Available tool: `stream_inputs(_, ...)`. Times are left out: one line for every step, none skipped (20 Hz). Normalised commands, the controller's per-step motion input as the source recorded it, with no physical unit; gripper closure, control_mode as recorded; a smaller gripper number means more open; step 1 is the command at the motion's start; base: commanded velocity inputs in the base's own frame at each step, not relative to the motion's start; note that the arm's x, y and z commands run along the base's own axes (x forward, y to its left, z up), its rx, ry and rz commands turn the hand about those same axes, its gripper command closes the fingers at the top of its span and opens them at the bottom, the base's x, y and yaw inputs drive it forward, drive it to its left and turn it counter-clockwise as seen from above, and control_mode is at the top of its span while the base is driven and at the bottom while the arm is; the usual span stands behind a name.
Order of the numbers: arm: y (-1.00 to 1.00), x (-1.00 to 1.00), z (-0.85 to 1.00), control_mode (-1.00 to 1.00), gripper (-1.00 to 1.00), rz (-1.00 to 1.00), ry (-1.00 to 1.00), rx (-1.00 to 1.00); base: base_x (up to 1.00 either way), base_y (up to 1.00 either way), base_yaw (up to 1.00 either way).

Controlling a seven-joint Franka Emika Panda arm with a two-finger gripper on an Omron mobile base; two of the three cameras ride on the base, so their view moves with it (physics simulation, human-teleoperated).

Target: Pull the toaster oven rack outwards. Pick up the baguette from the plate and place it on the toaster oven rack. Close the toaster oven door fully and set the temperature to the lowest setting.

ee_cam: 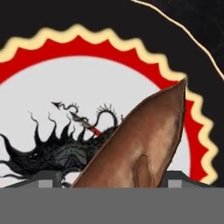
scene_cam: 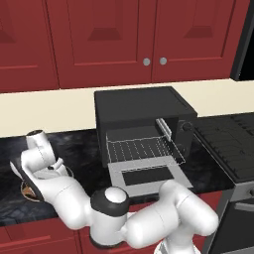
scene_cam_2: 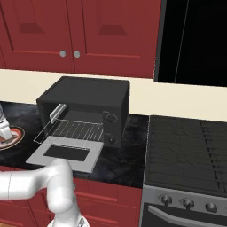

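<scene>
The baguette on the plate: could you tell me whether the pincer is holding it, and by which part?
It cannot be told. The baguette lies between the pincer's fingertips, near one end, over the plate; contact isn't visible.

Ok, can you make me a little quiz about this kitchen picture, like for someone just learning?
1. True or false: the toaster oven door is shut.
2. Where does the baguette lie? A) on the toaster oven rack B) on the plate C) on the stovetop
3. Fill in: the rack is pulled ___ over the door.

Key
1. False: it lies open and flat.
2. B: the hand view shows it on the plate, between the fingers.
3. Out.
</scene>
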Motion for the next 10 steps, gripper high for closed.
stream_inputs(0.00, -0.04, 0.00, -1.00, 1.00, 0.00, 0.00, 0.00, 0.00, 0.00, 0.00)
stream_inputs(0.00, 0.00, 0.07, -1.00, 1.00, 0.00, 0.00, 0.00, 0.00, 0.00, 0.00)
stream_inputs(0.00, 0.00, 0.14, -1.00, 1.00, 0.00, 0.00, 0.00, 0.00, 0.00, 0.00)
stream_inputs(0.00, -0.15, 0.24, -1.00, 1.00, 0.00, 0.00, 0.00, 0.00, 0.00, 0.00)
stream_inputs(-0.09, -0.46, 0.38, -1.00, 1.00, 0.00, 0.00, 0.01, 0.00, 0.00, 0.00)
stream_inputs(-0.32, -0.61, 0.47, -1.00, 1.00, 0.00, 0.00, 0.06, 0.00, 0.00, 0.00)
stream_inputs(-0.65, -0.74, 0.49, -1.00, 1.00, -0.01, 0.00, 0.10, 0.00, 0.00, 0.00)
stream_inputs(-0.94, -0.86, 0.50, -1.00, 1.00, -0.01, -0.06, 0.12, 0.00, 0.00, 0.00)
stream_inputs(-1.00, -0.98, 0.49, -1.00, 1.00, -0.01, -0.13, 0.12, 0.00, 0.00, 0.00)
stream_inputs(-1.00, -1.00, 0.47, -1.00, 1.00, -0.01, -0.14, 0.12, 0.00, 0.00, 0.00)
